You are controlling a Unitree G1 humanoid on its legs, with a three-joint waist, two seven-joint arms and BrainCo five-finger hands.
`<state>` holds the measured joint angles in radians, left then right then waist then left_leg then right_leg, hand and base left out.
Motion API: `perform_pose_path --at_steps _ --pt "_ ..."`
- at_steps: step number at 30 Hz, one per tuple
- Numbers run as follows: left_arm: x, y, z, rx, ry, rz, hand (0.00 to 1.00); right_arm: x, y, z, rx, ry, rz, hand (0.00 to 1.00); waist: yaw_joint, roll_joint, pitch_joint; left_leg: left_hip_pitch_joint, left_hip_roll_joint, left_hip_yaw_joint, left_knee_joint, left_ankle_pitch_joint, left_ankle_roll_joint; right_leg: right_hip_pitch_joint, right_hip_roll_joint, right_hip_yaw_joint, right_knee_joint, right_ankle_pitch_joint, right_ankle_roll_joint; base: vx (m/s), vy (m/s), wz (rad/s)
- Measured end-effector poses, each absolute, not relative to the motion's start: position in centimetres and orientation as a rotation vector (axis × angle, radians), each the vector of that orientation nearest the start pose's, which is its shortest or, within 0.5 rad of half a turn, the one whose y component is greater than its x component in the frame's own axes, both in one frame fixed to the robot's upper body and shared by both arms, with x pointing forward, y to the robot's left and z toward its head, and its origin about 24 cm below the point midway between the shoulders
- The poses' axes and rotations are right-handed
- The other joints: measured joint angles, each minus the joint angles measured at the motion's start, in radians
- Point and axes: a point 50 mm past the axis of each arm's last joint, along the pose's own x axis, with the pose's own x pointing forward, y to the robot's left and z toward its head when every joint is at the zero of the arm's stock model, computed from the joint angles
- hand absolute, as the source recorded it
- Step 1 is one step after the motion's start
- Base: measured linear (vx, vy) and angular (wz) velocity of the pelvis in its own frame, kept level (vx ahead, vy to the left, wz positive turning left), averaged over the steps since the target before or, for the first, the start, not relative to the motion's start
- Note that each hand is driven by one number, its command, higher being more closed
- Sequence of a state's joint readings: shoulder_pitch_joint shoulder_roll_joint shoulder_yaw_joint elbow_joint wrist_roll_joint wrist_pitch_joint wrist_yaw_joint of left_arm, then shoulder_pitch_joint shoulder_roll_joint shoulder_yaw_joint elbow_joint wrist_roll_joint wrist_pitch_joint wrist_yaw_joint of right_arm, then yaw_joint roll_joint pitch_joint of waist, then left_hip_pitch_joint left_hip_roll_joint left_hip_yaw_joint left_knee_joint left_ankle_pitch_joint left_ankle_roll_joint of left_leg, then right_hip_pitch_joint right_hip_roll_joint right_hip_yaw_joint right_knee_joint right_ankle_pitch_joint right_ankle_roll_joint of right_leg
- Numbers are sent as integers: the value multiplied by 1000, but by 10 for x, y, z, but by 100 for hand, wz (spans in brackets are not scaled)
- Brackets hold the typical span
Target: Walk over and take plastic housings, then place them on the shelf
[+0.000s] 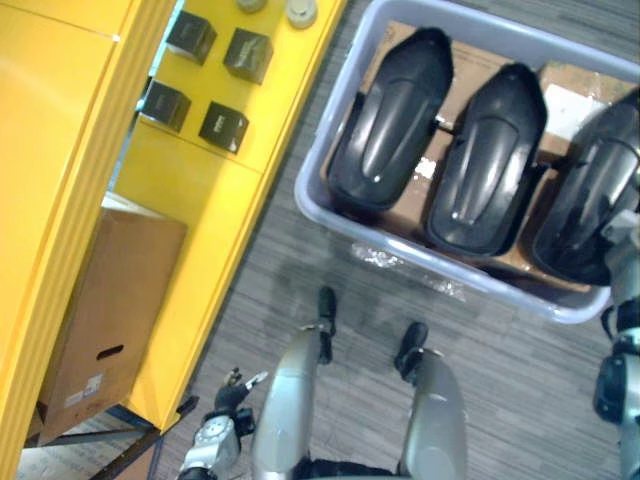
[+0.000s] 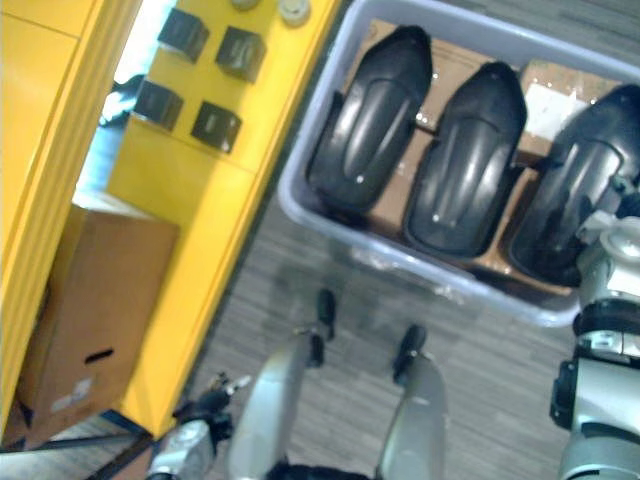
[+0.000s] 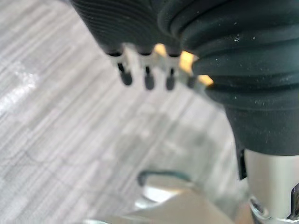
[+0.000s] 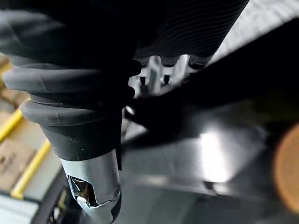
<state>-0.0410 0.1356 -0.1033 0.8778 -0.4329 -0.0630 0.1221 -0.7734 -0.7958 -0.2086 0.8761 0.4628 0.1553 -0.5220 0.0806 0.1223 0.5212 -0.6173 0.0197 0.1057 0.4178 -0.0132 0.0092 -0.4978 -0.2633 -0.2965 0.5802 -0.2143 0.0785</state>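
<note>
I can read nothing from here. The white label on the carton carries print too small to make out. The faint marks on the black boxes on the shelf are illegible. The white sheet in the bin shows no lettering I can tell.

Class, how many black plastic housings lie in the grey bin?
3, side by side in the bin: left housing, middle housing, right housing, partly cut off. More may lie beyond the view's edge.

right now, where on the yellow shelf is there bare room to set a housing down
Bare: the yellow shelf stretch past the four black boxes, beside the cardboard box. Crowded: the boxes' end, and the grey bin, packed with three plastic housings.
</note>
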Motion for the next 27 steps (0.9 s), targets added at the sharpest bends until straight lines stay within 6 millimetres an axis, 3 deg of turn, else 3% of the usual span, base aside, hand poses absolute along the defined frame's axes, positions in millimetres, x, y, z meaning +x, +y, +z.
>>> perform_pose_path --at_steps 8,9,21,27 --pt "179 188 -123 -162 785 235 0 323 -397 171 1 100 -936 0 0 3 -2 -5 1 -3 -8 8 -4 -9 1 -2 2 -1 -2 0 0 0" --pt "179 188 -123 -168 786 236 0 322 -398 172 -15 112 -931 100 0 3 -2 -9 1 -5 -8 9 -4 -12 1 -3 2 -1 -2 -10 -1 3" --pt "178 187 -123 -194 788 243 0 309 -418 173 -130 202 -975 100 6 4 -4 -13 0 -9 -25 28 -6 -24 0 -6 19 -2 -3 -2 -2 1" --pt "178 186 -124 -194 793 237 0 309 -415 164 -209 273 -970 100 10 11 -53 -12 0 -12 -34 36 -9 -26 0 -11 18 -4 -7 -14 -7 2"
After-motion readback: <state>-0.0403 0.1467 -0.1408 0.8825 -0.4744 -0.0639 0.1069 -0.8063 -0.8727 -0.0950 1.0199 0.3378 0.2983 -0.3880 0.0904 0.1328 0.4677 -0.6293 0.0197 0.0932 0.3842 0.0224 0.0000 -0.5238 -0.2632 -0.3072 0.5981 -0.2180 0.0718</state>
